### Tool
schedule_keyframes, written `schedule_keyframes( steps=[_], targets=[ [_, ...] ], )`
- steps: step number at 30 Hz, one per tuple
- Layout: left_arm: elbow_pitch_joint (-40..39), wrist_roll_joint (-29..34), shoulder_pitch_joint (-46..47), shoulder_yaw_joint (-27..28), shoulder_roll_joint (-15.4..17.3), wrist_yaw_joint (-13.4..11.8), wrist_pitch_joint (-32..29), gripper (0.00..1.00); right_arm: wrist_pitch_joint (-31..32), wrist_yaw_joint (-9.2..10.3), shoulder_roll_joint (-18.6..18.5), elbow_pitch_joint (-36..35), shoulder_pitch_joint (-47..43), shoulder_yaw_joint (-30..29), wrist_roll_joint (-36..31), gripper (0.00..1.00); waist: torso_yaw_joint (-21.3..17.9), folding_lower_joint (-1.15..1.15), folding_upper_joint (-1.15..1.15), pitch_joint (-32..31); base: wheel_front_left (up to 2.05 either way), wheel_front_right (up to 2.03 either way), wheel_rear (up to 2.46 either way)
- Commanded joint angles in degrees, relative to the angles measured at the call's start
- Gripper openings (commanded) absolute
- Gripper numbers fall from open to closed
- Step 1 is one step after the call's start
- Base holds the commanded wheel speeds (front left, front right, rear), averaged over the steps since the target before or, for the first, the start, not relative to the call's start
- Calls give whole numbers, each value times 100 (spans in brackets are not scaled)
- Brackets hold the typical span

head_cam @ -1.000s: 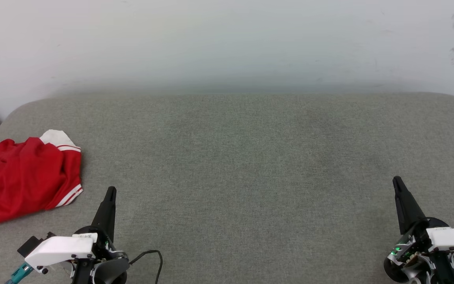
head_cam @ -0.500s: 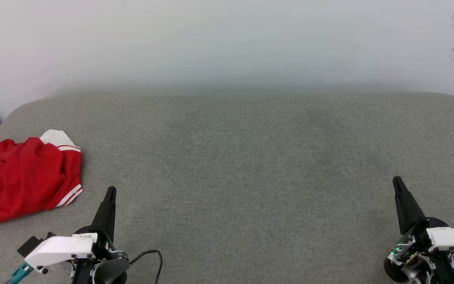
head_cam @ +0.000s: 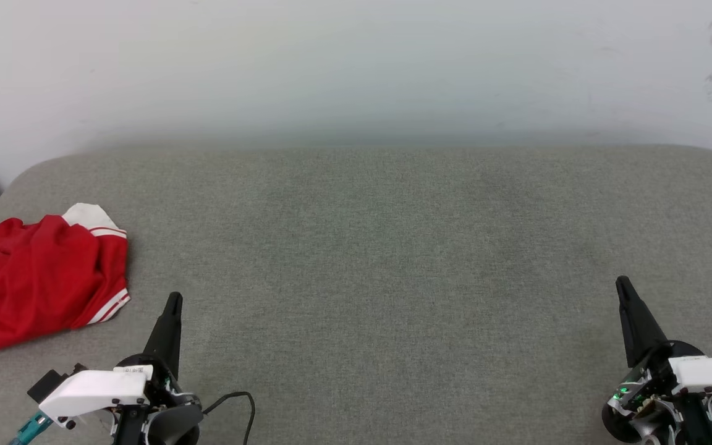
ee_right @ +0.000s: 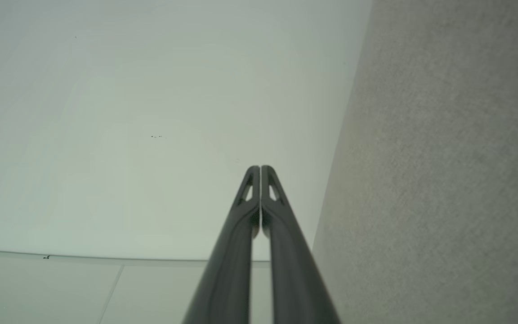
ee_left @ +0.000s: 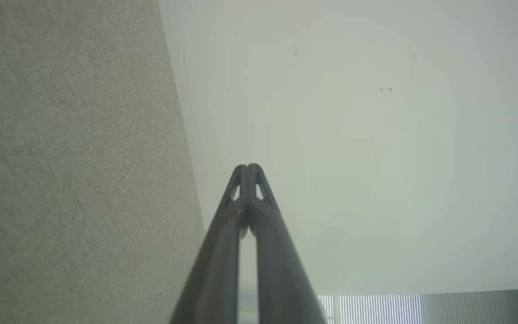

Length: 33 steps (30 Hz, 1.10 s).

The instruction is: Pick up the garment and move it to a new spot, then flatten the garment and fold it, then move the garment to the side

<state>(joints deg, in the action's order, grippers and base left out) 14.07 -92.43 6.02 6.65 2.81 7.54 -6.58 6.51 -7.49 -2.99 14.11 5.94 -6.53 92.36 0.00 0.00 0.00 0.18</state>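
Nothing has moved: the crumpled bright red fabric garment lies left of frame, untouched; left gripper and right gripper rest closed, empty.

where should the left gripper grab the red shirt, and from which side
Likely the striped hem corner of the garment, its edge nearest the left gripper. Come from its right in the head view, low over the grey cushion: that corner lies flat and free; the middle is bunched. Open the shut gripper first.
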Motion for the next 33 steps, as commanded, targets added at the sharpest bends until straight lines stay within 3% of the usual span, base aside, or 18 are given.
schedule_keyframes(
  steps=[1,18,33],
  targets=[
    [-1,0,1,-2,0,0,2,100,-1,0,0,-1,0,0,-1,100,0,0,0,0,0,0,0],
    [-146,495,28,-542,11,-2,412,100,-392,0,-48,-272,-223,218,-347,100,-29,0,0,3,0,0,0],
    [-295,2211,-48,-723,3,-2,775,100,-770,-1,-165,-493,-345,367,-1848,100,-47,0,0,-13,0,0,0]
  ],
)
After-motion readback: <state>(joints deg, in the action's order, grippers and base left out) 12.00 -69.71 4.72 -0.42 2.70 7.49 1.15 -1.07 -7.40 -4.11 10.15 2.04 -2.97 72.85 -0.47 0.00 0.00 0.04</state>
